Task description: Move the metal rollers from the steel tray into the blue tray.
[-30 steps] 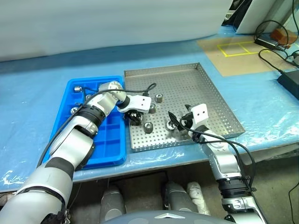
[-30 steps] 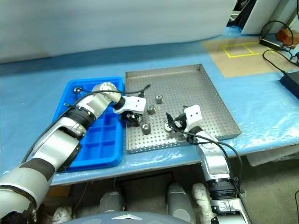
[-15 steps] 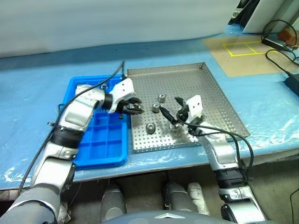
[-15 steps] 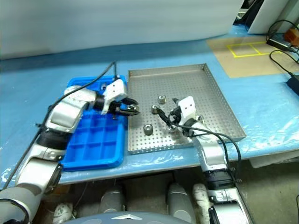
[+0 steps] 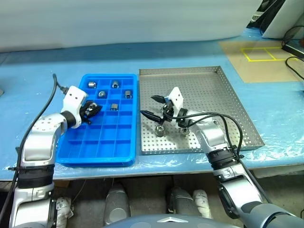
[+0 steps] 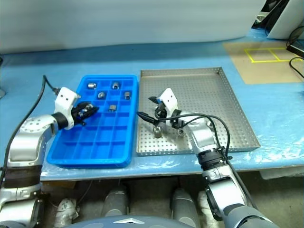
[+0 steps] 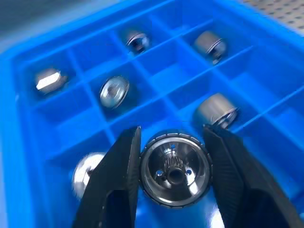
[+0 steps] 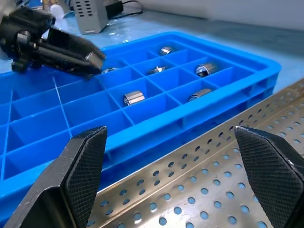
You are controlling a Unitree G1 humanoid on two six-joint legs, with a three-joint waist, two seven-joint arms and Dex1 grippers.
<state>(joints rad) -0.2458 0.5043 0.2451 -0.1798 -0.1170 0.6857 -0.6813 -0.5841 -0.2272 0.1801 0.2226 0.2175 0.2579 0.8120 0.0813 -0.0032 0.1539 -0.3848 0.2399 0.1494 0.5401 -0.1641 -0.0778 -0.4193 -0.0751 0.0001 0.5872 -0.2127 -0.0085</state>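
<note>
Gripping a metal roller (image 7: 175,167), left end effector (image 7: 173,178) over blue tray (image 5: 76,154)

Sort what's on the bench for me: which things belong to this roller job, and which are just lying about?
Job:
- metal rollers, some in the steel tray, others in the blue tray
- left end effector, shut on a roller
- right end effector, open over the steel tray

Lying about:
- blue plastic sheeting
- brown board with yellow tape
- black cables

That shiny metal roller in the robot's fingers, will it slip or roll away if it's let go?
The roller looks smooth and polished, so it could slip between the left gripper's fingers. It is round, so it would probably roll, but the blue tray's walls should stop it. It's likely heavy for its size.
</note>
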